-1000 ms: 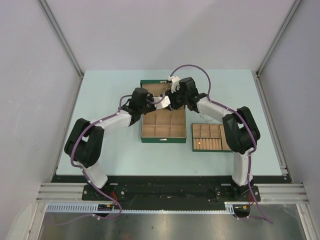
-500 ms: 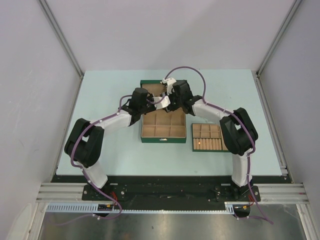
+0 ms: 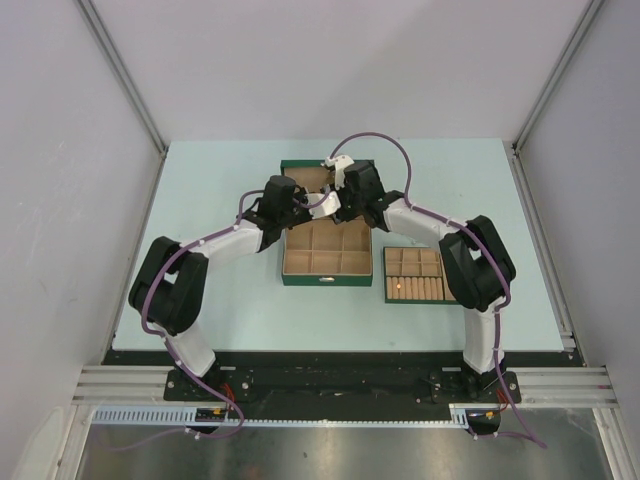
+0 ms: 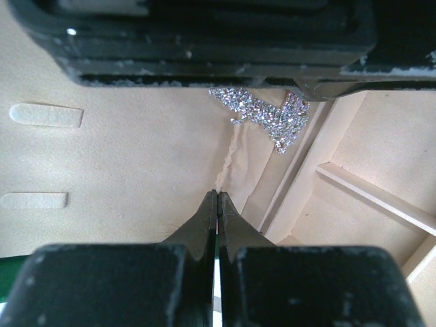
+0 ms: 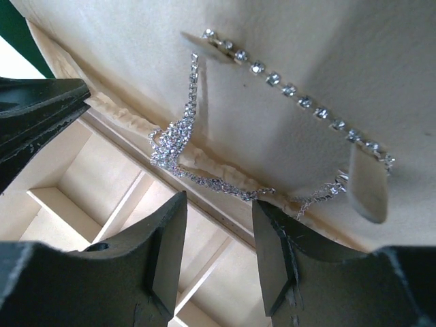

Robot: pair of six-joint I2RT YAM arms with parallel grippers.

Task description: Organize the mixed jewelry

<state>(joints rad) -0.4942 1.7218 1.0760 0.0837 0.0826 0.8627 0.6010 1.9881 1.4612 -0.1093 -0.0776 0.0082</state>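
Observation:
A silvery rhinestone necklace (image 5: 286,88) hangs on the tan lining of the open lid of the green box (image 3: 296,281). Its sparkly cluster (image 5: 174,139) and fine chain (image 5: 225,184) lie along the hinge crease. The cluster also shows in the left wrist view (image 4: 269,116). My right gripper (image 5: 218,204) is open and empty, with its jaws just below the chain and not touching it. My left gripper (image 4: 218,197) is shut, tips at the hinge crease below the cluster, with nothing seen between them. Both grippers meet over the back of the box (image 3: 330,203). A smaller loop is out of view.
The box has several tan compartments (image 3: 327,262) in front of the grippers. A flat green tray with tan ring rolls (image 3: 415,288) lies right of the box. Two pale tabs (image 4: 46,116) sit on the lid lining. The left gripper's fingers (image 5: 34,116) show at the left of the right wrist view.
My right gripper has shifted a little to the left and back over the box lid. The left arm has stayed where it was.

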